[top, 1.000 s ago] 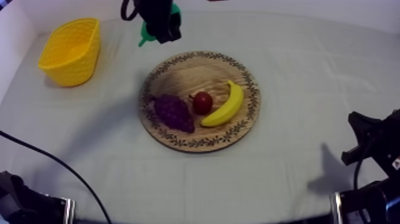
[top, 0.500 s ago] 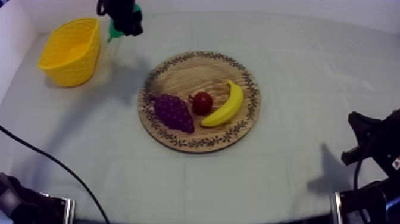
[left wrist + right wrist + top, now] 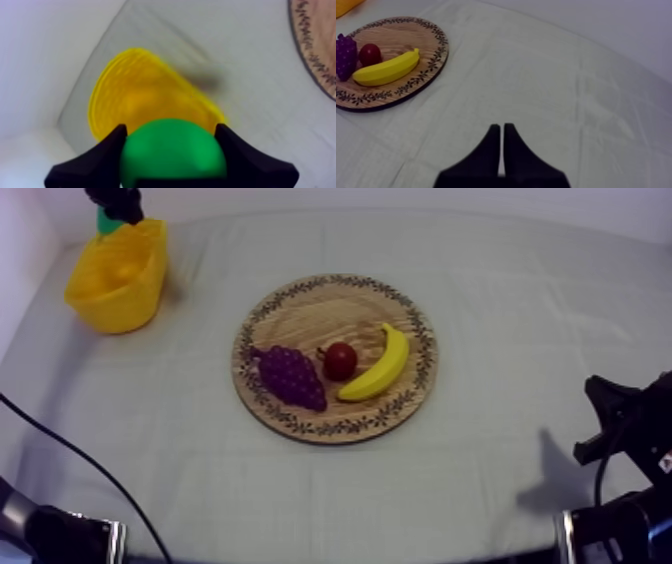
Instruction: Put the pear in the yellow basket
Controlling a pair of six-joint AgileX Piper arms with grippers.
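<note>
Left gripper (image 3: 170, 131), clamped on the pear (image 3: 172, 152) by the far-left yellow basket (image 3: 125, 85), should centre over its opening before parting its fingers; right gripper's (image 3: 501, 127) lie together, empty.

The pear (image 3: 172, 155) in the left claw (image 3: 170, 129) looks like smooth green plastic. Below that claw, the yellow basket (image 3: 130, 95) is ribbed plastic. The board (image 3: 310, 308) is wood with dark lines. The banana (image 3: 380, 368) is smooth, the grapes (image 3: 290, 376) bumpy. Near the right claw (image 3: 501, 127), the tabletop (image 3: 561, 75) cloth is dull and wrinkly.
</note>
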